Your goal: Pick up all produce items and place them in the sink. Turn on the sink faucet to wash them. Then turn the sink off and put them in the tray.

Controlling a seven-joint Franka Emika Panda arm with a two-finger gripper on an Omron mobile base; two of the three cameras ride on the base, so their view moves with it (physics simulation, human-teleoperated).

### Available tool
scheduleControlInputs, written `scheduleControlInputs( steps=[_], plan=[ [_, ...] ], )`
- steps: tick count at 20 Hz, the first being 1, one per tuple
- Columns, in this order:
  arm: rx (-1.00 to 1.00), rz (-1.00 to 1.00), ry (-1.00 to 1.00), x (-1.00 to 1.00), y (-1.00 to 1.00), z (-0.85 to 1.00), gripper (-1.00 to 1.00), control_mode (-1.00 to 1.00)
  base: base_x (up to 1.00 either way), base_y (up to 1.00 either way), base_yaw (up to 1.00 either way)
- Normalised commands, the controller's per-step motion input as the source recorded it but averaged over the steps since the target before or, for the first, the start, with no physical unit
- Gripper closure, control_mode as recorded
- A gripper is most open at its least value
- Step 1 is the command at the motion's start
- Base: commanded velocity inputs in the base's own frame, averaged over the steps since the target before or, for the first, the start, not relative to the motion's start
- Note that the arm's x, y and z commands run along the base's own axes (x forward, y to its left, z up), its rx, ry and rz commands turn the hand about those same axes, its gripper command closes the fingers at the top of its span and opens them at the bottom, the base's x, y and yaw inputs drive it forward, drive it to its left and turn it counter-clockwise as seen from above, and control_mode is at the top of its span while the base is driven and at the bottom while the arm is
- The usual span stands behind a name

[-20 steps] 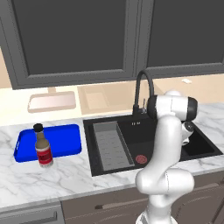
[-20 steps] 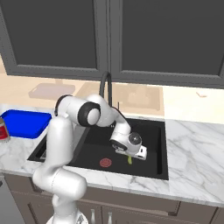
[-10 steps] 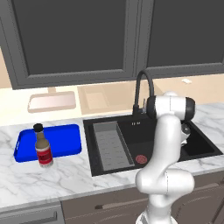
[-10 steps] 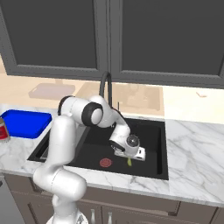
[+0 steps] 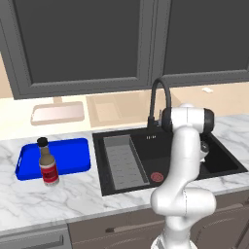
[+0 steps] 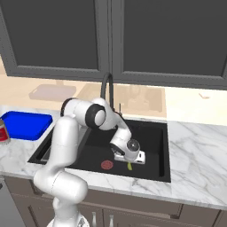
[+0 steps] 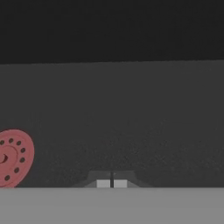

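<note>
My gripper [image 6: 130, 162] is low inside the black sink [image 6: 150, 135], just above its floor and to the right of the red drain [image 6: 107, 165]. A small yellow-green bit of the produce item [image 6: 129, 166] pokes out right under the hand, at the fingertips. Whether it is held I cannot tell. In the hand view the gripper [image 7: 112, 183] has both tips pressed together, shut, with nothing showing between them, and the drain [image 7: 13, 157] lies to the left. The black faucet [image 5: 160, 92] arches over the sink's back edge. The blue tray [image 5: 68, 155] lies on the counter left of the sink.
A brown bottle [image 5: 47, 163] with a red label stands on the counter in front of the blue tray. A pale pink reflection of the blue tray [image 5: 57, 113] shows in the back wall. A grey ribbed rack [image 5: 124, 160] fills the sink's left part. Dark cabinets hang overhead.
The hand has sunk slightly lower toward the sink floor and edged toward the drain. The jaws stay shut.
</note>
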Motion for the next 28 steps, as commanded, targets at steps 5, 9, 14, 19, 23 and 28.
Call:
scheduleControlInputs(
  steps=[5,9,14,19,23,28],
  plan=[
    [0.0,0.05,0.0,0.01,0.07,-0.17,1.0,-1.0,0.0,0.0,0.0],
    [0.0,0.05,0.0,0.02,0.06,-0.18,1.0,-1.0,0.0,0.0,0.0],
    [0.0,0.04,0.0,0.02,0.05,-0.15,-1.0,-1.0,0.0,0.0,0.0],
    [-0.01,0.02,0.0,0.04,0.08,-0.07,-1.0,-1.0,0.0,0.0,0.0],
    [0.0,0.02,-0.03,0.0,0.0,0.0,-1.0,-1.0,0.0,0.0,0.0],
    [0.0,0.0,-0.08,0.0,-0.01,0.18,-1.0,-1.0,0.0,0.0,0.0]
  ],
)
